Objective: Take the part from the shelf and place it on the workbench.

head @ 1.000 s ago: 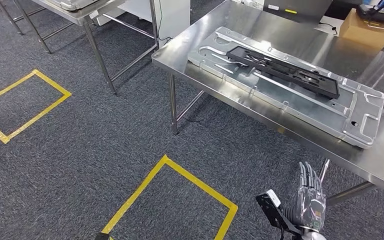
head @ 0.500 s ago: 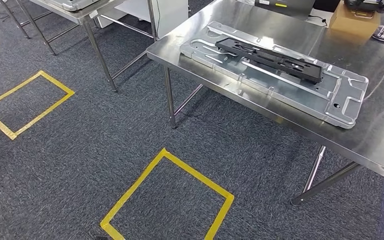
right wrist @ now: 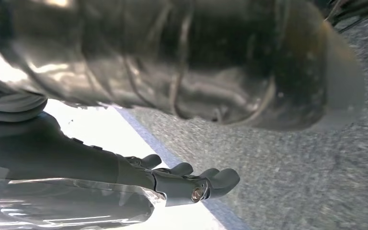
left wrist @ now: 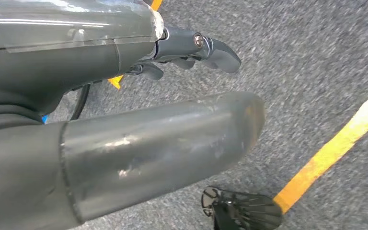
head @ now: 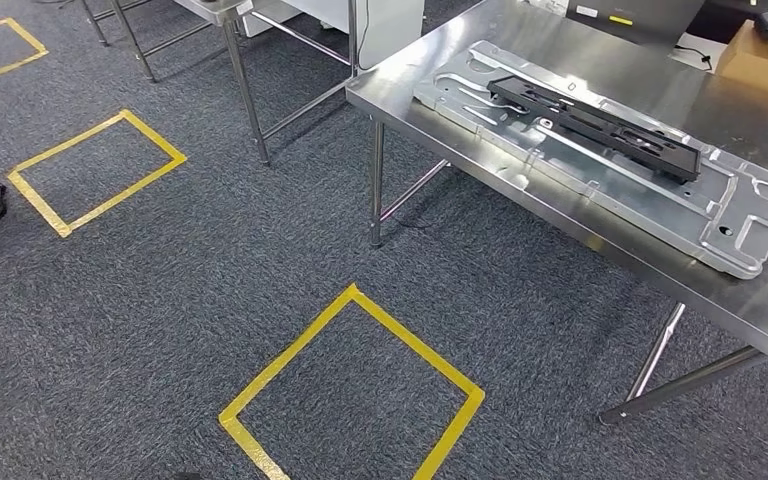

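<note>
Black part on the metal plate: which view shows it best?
Head view: the black part lies full-length on the metal plate, unobstructed. The wrist views face carpet, with each hand's fingers in front.

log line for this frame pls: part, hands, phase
part: black part lies on silver plate on workbench | left hand: holds nothing | right hand: holds nothing | phase: part placed, hands off

Left hand (left wrist: 139, 115) empty, fingers (left wrist: 211, 48) extended, above carpet (left wrist: 316, 72).
</note>
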Motion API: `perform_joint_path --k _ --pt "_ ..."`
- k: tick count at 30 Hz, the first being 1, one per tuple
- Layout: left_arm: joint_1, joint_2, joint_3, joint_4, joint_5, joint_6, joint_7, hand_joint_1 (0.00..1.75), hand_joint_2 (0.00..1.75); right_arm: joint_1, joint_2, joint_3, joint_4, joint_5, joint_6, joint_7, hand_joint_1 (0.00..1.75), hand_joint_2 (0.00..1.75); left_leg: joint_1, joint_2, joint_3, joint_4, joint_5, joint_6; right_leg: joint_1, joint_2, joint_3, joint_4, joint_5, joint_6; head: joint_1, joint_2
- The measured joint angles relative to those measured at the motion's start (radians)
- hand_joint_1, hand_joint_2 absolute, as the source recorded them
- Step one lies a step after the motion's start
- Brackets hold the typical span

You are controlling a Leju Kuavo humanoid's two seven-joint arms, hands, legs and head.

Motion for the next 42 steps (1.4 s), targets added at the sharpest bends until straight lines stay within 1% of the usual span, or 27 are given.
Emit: perform_joint_path --k 1,3,5,7,9,12,13,14,15,17,19,20,22,24,26,27,28,29,30,31,33,34,35,37,39,41,42 --pt "0.001 0.000 0.000 0.000 -0.003 0.001 0.000 0.00 0.00 -0.001 0.001 -0.003 0.002 0.000 0.002 -0.009 0.00 0.00 0.000 -0.010 -0.001 0.004 0.000 -0.001 -0.001 0.010 0.036 -0.065 0.038 -0.003 0.000 0.000" --pt "-0.001 -0.003 0.000 0.000 -0.006 0.004 0.002 0.00 0.00 -0.002 0.003 -0.007 0.004 0.003 0.008 -0.025 0.00 0.00 -0.001 -0.026 -0.006 0.011 -0.001 -0.008 -0.001 0.049 0.097 -0.183 0.081 -0.014 0.000 0.000" --pt "-0.002 -0.005 0.000 0.000 -0.005 0.005 0.007 0.00 0.00 -0.004 0.004 -0.008 0.006 0.014 0.019 -0.042 0.00 0.00 0.002 -0.040 -0.016 0.015 0.004 -0.021 0.002 0.068 0.113 -0.225 0.084 -0.021 0.000 0.000" --pt "-0.002 -0.004 0.000 0.000 -0.003 0.004 0.011 0.00 0.00 -0.008 0.006 -0.008 0.009 0.025 0.028 -0.053 0.00 0.00 0.004 -0.051 -0.025 0.016 0.007 -0.034 0.001 0.050 0.113 -0.236 0.090 -0.028 0.000 0.000" --pt "-0.001 -0.002 0.000 0.000 -0.002 0.003 0.014 0.00 0.00 -0.009 0.010 -0.008 0.012 0.031 0.032 -0.056 0.00 0.00 0.003 -0.033 -0.044 0.051 -0.019 -0.044 -0.005 0.027 0.119 -0.252 0.098 -0.037 -0.002 0.000" --pt "-0.003 -0.001 0.000 0.000 -0.001 0.004 0.024 0.00 0.00 -0.007 0.012 -0.008 0.014 0.044 0.041 -0.053 0.00 0.00 0.006 0.006 -0.126 0.228 -0.111 -0.055 -0.005 -0.009 0.118 -0.257 0.101 -0.045 -0.004 0.000" --pt "-0.002 -0.001 0.001 0.000 0.002 0.004 0.028 0.00 0.00 -0.008 0.012 -0.007 0.015 0.049 0.045 -0.050 0.00 0.00 0.007 0.010 -0.148 0.277 -0.125 -0.058 -0.004 -0.020 0.117 -0.256 0.101 -0.045 -0.004 0.000" --pt "-0.001 0.000 0.001 0.000 0.005 0.003 0.032 0.00 0.00 -0.008 0.012 -0.005 0.017 0.054 0.051 -0.045 0.00 0.00 0.008 0.014 -0.152 0.290 -0.119 -0.061 -0.003 -0.030 0.117 -0.254 0.100 -0.044 -0.004 0.000" --pt "0.000 0.002 0.002 0.000 0.007 0.002 0.034 0.00 0.00 -0.009 0.013 -0.004 0.018 0.057 0.055 -0.041 0.00 0.00 0.010 0.018 -0.137 0.264 -0.096 -0.062 -0.003 -0.040 0.117 -0.251 0.098 -0.043 -0.004 0.000" --pt "0.000 0.004 0.004 0.000 0.008 0.002 0.037 0.00 0.00 -0.011 0.013 -0.001 0.020 0.062 0.060 -0.033 0.00 0.00 0.011 0.043 -0.066 0.132 -0.034 -0.061 -0.004 -0.056 0.118 -0.245 0.092 -0.036 -0.004 0.000" --pt "-0.002 0.005 0.004 0.000 0.008 0.000 0.038 0.00 0.00 -0.012 0.013 0.000 0.021 0.063 0.062 -0.031 0.00 0.00 0.006 0.065 -0.018 0.038 -0.008 -0.052 0.001 -0.070 0.117 -0.236 0.085 -0.024 -0.003 0.000" --pt "-0.002 0.005 0.004 0.000 0.008 0.000 0.038 0.00 0.00 -0.013 0.013 0.001 0.021 0.063 0.062 -0.031 0.00 0.00 0.003 0.068 -0.014 0.026 -0.010 -0.047 0.004 -0.076 0.117 -0.233 0.084 -0.019 -0.003 0.000" --pt "0.001 0.005 0.005 0.000 0.008 -0.002 0.039 0.00 0.00 -0.016 0.013 0.002 0.022 0.063 0.062 -0.031 0.00 0.00 0.002 0.053 -0.017 0.024 -0.006 -0.033 0.005 -0.084 0.117 -0.231 0.082 -0.010 -0.002 0.000" --pt "0.002 0.005 0.005 0.000 0.008 -0.002 0.039 0.00 0.00 -0.017 0.013 0.003 0.022 0.064 0.062 -0.030 0.00 0.00 0.005 0.039 -0.019 0.019 0.001 -0.018 0.001 -0.060 0.106 -0.201 0.053 -0.001 -0.003 0.000" --pt "0.000 0.006 0.006 0.000 0.008 -0.002 0.039 0.00 0.00 -0.016 0.013 0.003 0.023 0.064 0.062 -0.029 0.00 0.00 0.004 0.026 -0.025 0.017 0.007 -0.008 -0.002 -0.020 0.058 -0.094 -0.013 0.004 -0.002 0.000" --pt "-0.001 0.006 0.006 0.000 0.008 -0.002 0.039 0.00 0.00 -0.016 0.013 0.004 0.023 0.064 0.062 -0.028 0.00 0.00 0.002 0.018 -0.028 0.017 0.009 -0.005 -0.002 -0.009 0.025 -0.025 -0.046 0.004 -0.002 0.000" --pt "-0.001 0.007 0.006 0.000 0.008 -0.003 0.039 0.00 0.00 -0.015 0.013 0.004 0.023 0.064 0.062 -0.027 0.00 0.00 -0.001 0.008 -0.030 0.018 0.010 -0.003 -0.001 -0.005 -0.002 0.030 -0.063 0.003 -0.002 0.000" --pt "-0.001 0.007 0.006 0.000 0.008 -0.003 0.039 0.00 0.00 -0.015 0.013 0.004 0.024 0.064 0.062 -0.027 0.00 0.00 -0.003 -0.002 -0.032 0.018 0.010 -0.002 -0.001 -0.003 -0.014 0.054 -0.060 0.000 -0.002 0.000" --pt "0.000 0.007 0.006 0.000 0.008 -0.003 0.039 0.00 0.00 -0.015 0.013 0.004 0.025 0.064 0.062 -0.026 0.00 0.00 -0.006 -0.013 -0.031 0.020 0.011 -0.002 0.000 0.000 -0.008 0.038 -0.037 -0.004 -0.002 0.000" --pt "0.001 0.007 0.006 0.000 0.008 -0.003 0.039 0.00 0.00 -0.015 0.013 0.005 0.025 0.064 0.062 -0.026 0.00 0.00 -0.008 -0.025 -0.030 0.020 0.011 -0.002 0.002 0.007 0.017 -0.018 0.004 -0.011 -0.002 0.000" --pt "0.000 0.003 0.007 0.001 0.008 -0.004 0.039 0.00 0.00 -0.012 0.011 0.005 0.026 0.064 0.062 -0.026 0.00 0.00 -0.009 -0.046 -0.030 0.022 0.012 -0.004 0.006 0.050 0.077 -0.153 0.070 -0.030 -0.003 0.000" --pt "-0.002 0.002 0.007 0.001 0.008 -0.004 0.039 0.00 0.00 -0.012 0.010 0.005 0.027 0.064 0.062 -0.026 0.00 0.00 -0.007 -0.056 -0.034 0.024 0.014 -0.007 0.008 0.069 0.095 -0.199 0.086 -0.037 -0.003 0.000" --pt "-0.003 0.000 0.007 0.001 0.008 -0.004 0.039 0.00 0.00 -0.013 0.008 0.006 0.027 0.064 0.062 -0.026 0.00 0.00 -0.003 -0.064 -0.039 0.024 0.016 -0.012 0.010 0.082 0.102 -0.219 0.089 -0.042 -0.003 0.000" --pt "-0.002 0.000 0.008 0.001 0.008 -0.004 0.039 0.00 0.00 -0.016 0.008 0.007 0.028 0.064 0.063 -0.025 0.00 0.00 0.000 -0.083 -0.046 0.021 0.023 -0.025 0.011 0.069 0.105 -0.232 0.091 -0.043 -0.002 0.000" --pt "0.001 0.000 0.010 0.001 0.008 -0.003 0.041 0.00 0.00 -0.016 0.009 0.007 0.028 0.065 0.066 -0.018 0.00 0.00 -0.003 -0.062 -0.056 0.039 0.009 -0.035 0.006 0.044 0.115 -0.252 0.099 -0.046 -0.003 0.000" --pt "-0.001 0.000 0.013 0.001 0.009 -0.001 0.045 0.00 0.00 -0.013 0.011 0.007 0.029 0.069 0.073 -0.005 0.00 0.00 -0.002 -0.013 -0.099 0.132 -0.048 -0.044 0.003 0.014 0.123 -0.265 0.105 -0.050 -0.004 0.000" --pt "-0.002 -0.001 0.014 0.001 0.010 0.000 0.048 0.00 0.00 -0.012 0.011 0.007 0.029 0.072 0.077 0.001 0.00 0.00 0.001 0.002 -0.130 0.198 -0.081 -0.050 0.004 0.000 0.123 -0.266 0.104 -0.052 -0.004 0.000"
